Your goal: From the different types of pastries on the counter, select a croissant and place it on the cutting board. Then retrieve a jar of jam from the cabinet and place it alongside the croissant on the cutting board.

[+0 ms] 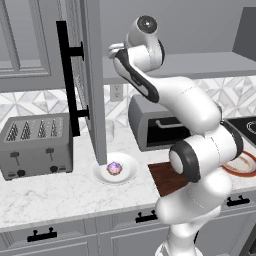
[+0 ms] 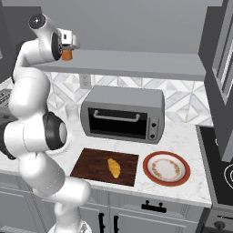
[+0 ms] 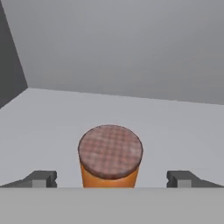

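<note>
The jar of jam (image 3: 110, 157), orange with a brownish lid, stands upright on the grey cabinet shelf (image 3: 175, 131). My gripper (image 3: 111, 178) is open, one fingertip on each side of the jar and well apart from it. From the right base view the jar (image 2: 67, 55) shows just below my hand at the shelf's left end. The golden croissant (image 2: 113, 167) lies on the dark wooden cutting board (image 2: 91, 164). The purple-frosted cupcake (image 1: 114, 168) sits on a white plate (image 1: 127, 172).
The open cabinet door (image 1: 90, 75) with its black bar handle (image 1: 67, 80) stands left of my arm. A toaster oven (image 2: 123, 113) sits behind the board, a red-rimmed plate (image 2: 166, 168) to its right, and a toaster (image 1: 35, 145) at the far left.
</note>
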Controlling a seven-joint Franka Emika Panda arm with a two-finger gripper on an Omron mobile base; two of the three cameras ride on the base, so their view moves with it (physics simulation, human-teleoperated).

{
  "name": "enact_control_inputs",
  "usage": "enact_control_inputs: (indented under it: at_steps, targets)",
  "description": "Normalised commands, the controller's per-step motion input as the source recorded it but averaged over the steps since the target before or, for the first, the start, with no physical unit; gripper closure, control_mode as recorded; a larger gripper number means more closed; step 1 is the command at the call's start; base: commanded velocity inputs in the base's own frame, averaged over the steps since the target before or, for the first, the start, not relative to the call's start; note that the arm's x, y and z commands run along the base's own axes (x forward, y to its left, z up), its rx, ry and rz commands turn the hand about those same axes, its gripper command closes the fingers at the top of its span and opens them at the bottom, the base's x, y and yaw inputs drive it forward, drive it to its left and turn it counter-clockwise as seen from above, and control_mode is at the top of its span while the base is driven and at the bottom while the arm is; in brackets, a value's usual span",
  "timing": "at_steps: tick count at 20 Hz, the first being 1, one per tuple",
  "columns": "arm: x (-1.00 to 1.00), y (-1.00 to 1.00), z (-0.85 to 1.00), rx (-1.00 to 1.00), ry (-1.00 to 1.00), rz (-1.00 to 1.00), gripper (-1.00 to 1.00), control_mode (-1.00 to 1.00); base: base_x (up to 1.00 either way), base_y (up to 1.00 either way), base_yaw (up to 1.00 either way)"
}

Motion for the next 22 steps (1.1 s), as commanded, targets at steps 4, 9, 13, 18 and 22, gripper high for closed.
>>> enact_control_inputs:
  at_steps: [4, 9, 13, 18, 22]
  targets:
    - [0.21, 0.0, 0.0, 0.06, 0.0, 0.0, -1.0, -1.0, 0.0, 0.0, 0.0]
    - [0.11, 0.01, -0.12, 0.0, 0.0, 0.0, -1.0, -1.0, 0.0, 0.0, 0.0]
    - [0.07, 0.03, -0.28, 0.0, 0.0, 0.0, -1.0, -1.0, 0.0, 0.0, 0.0]
    - [0.34, 0.34, -0.12, 0.0, 0.0, 0.0, 1.0, -1.0, 0.0, 0.0, 0.0]
    - [0.28, 0.24, -0.04, 0.0, 0.0, 0.0, 1.0, -1.0, 0.0, 0.0, 0.0]
